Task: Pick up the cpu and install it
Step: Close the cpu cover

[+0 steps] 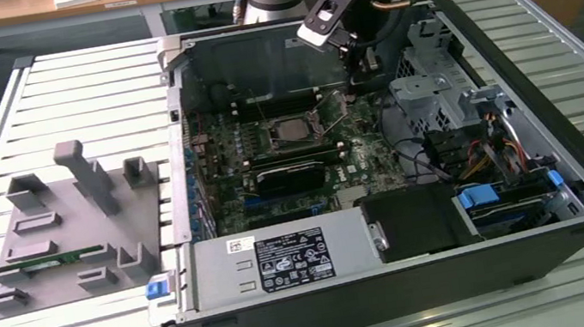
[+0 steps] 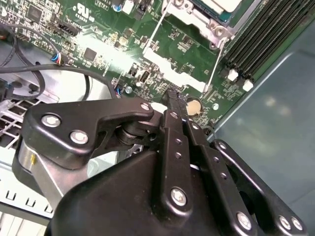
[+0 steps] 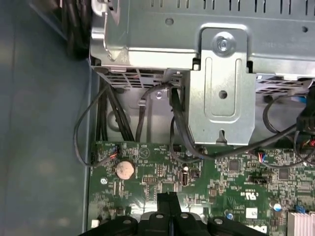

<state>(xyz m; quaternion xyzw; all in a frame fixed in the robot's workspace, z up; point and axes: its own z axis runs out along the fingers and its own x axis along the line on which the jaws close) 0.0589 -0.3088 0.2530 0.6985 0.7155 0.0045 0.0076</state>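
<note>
A: Where is the small square silver-grey cpu (image 1: 289, 129)?
B: Lying in the socket on the green motherboard (image 1: 221, 191), inside the open black computer case (image 1: 404, 294).
A: And the black hand (image 2: 173, 96)?
B: Fingers pressed together, gripping nothing, poised over the board beside the round silver coin battery (image 3: 124, 169).

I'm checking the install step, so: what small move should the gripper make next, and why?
Probably lower the gripper a little, straight down beside the open socket frame. It is shut on nothing, hanging above the board by the coin battery, while the chip appears to lie in the socket already.
</note>
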